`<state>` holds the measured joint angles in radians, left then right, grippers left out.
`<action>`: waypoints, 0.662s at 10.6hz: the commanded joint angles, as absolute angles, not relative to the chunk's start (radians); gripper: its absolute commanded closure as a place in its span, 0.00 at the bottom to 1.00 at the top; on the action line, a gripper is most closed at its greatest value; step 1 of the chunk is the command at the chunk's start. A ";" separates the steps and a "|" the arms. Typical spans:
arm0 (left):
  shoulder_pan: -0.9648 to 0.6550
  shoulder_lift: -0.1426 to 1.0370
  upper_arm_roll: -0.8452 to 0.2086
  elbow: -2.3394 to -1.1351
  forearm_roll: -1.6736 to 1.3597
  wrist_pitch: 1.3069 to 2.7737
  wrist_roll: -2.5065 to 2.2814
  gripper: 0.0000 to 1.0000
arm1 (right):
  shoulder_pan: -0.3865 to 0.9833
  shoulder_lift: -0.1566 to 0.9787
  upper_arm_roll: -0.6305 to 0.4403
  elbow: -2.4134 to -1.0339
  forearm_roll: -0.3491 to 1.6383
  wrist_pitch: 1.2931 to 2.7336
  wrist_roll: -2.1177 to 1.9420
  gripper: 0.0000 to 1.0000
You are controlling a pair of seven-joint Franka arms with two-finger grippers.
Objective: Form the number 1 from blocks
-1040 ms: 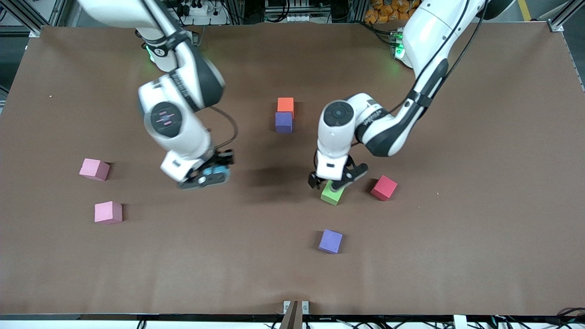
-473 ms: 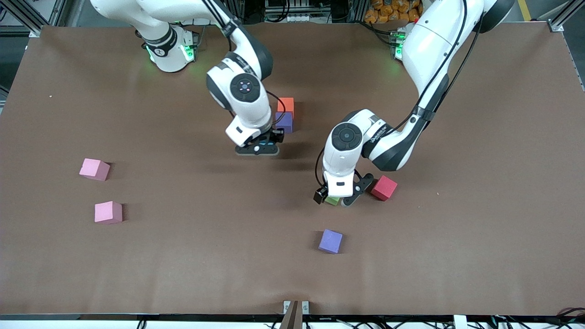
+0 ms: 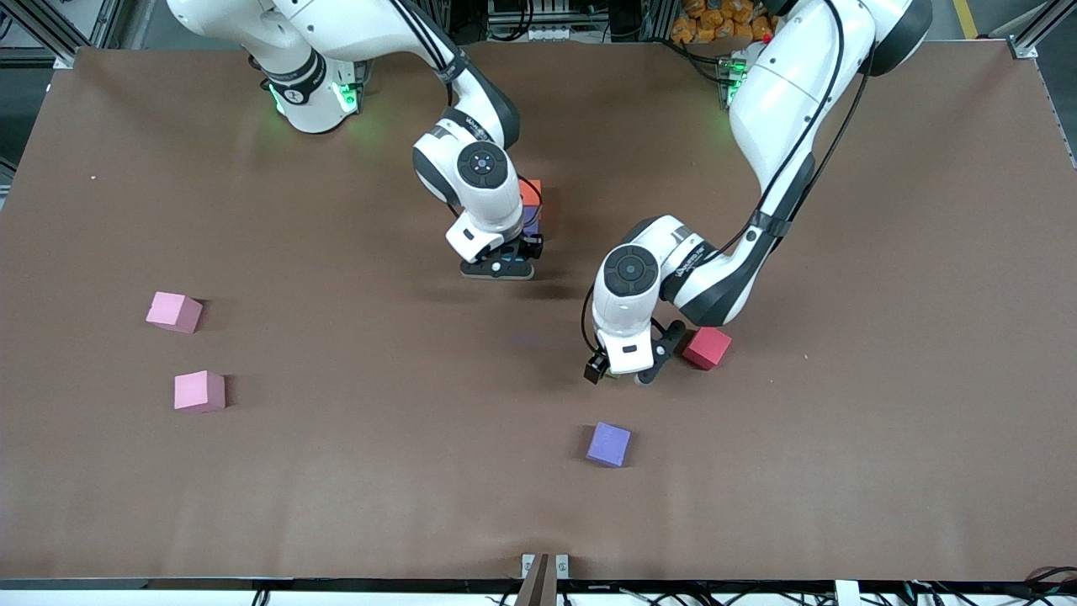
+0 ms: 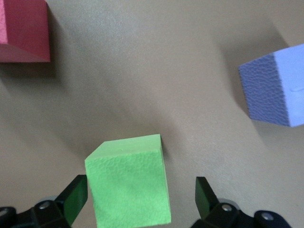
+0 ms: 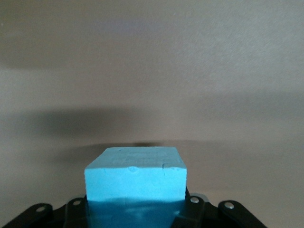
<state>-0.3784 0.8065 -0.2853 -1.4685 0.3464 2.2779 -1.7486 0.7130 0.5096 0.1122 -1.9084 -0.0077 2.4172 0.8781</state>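
My left gripper is low over the table, open, with the green block below its fingers. The red block lies close beside it, and a purple block lies nearer the front camera. My right gripper is shut on the light blue block, low over the table beside the orange block and the second purple block. These two touch each other, and the right wrist partly hides them.
Two pink blocks lie apart toward the right arm's end of the brown table. The red block and the loose purple block flank the green one in the left wrist view.
My right arm has carried the light blue block from the right arm's end over to the orange and purple pair. My left gripper has come down toward the green block.
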 commanded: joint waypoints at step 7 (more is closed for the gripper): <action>-0.403 0.825 -0.259 -1.443 0.344 2.228 -1.659 1.00 | 0.756 0.554 0.106 -1.933 -0.003 2.505 0.922 1.00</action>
